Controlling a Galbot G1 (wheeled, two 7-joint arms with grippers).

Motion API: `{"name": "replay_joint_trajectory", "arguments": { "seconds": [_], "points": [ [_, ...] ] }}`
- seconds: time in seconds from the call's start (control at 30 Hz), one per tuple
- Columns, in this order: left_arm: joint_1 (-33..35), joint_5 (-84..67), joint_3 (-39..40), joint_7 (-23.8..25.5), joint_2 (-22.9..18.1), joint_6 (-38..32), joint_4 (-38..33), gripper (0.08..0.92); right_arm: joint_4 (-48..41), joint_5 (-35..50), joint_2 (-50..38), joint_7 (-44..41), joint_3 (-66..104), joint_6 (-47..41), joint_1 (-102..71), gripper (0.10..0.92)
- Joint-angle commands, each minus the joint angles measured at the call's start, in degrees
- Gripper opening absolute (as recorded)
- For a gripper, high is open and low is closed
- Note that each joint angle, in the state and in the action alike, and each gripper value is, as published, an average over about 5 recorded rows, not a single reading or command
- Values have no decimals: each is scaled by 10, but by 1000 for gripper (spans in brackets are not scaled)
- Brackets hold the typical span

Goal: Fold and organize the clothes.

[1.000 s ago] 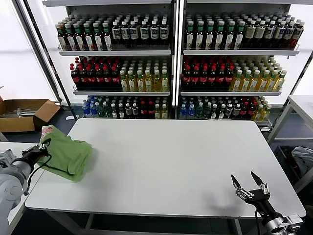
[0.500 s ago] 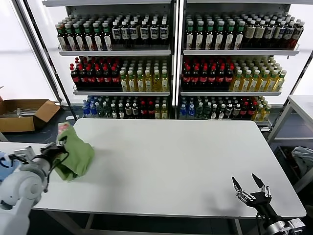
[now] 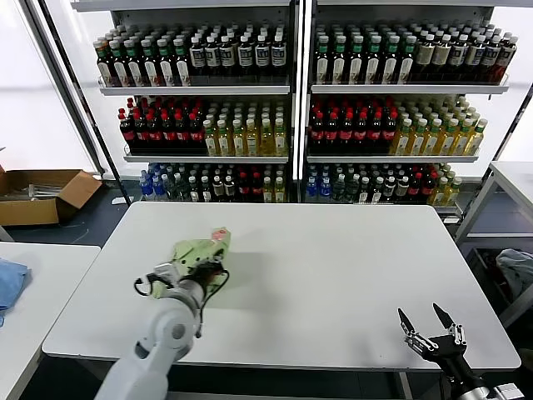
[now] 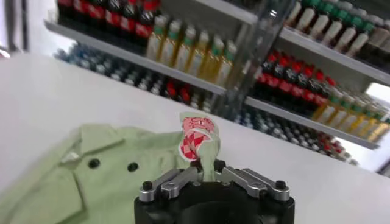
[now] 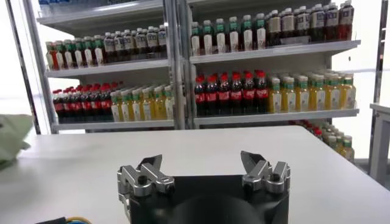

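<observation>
The light green polo shirt [image 3: 200, 250] is held up by my left gripper over the white table [image 3: 333, 275], left of its middle. In the left wrist view the shirt [image 4: 103, 176] shows its collar, two dark buttons and the red-and-white graphic [image 4: 196, 135]. My left gripper [image 3: 193, 271] is shut on a fold of the shirt, seen pinched between the jaws in the left wrist view [image 4: 206, 167]. My right gripper [image 3: 432, 330] is open and empty at the table's front right edge; it also shows in the right wrist view [image 5: 202, 167].
Shelves of bottles [image 3: 291, 108] stand behind the table. A side table with a blue cloth [image 3: 8, 279] is at the left. A cardboard box [image 3: 42, 193] sits on the floor at the far left. Another table [image 3: 512, 179] is at the right.
My left gripper has carried the shirt from the table's left edge rightward toward the middle. The right gripper has barely moved.
</observation>
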Motion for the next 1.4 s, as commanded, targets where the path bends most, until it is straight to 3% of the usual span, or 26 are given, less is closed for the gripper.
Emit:
{"name": "replay_joint_trajectory", "arguments": {
  "seconds": [0.03,0.17,0.27,0.5,0.67,0.83,1.03,1.4],
  "points": [
    [-41,-19,102,-36,-115,-16,67,132,11,-13,6,1,-2,0,-15,823],
    [-34,-52,90,-12,-98,-26,55,138,17,-16,3,5,-11,-7,-10,823],
    [-16,-93,79,22,-75,-29,24,189,19,-16,-6,14,-21,-20,0,823],
    [27,-113,10,128,-8,-21,-23,387,17,-6,-46,62,-88,-99,65,823],
    [50,55,-74,221,50,-26,-25,535,-12,15,-85,110,-218,-157,181,823],
    [74,92,-161,238,80,-35,-40,682,-77,44,-89,158,-383,-210,324,823],
    [125,88,-212,235,79,-34,-83,811,-147,49,-72,169,-495,-231,428,823],
    [211,72,-230,226,11,-27,-140,823,-213,49,-42,192,-554,-259,488,812]
  ]
}}
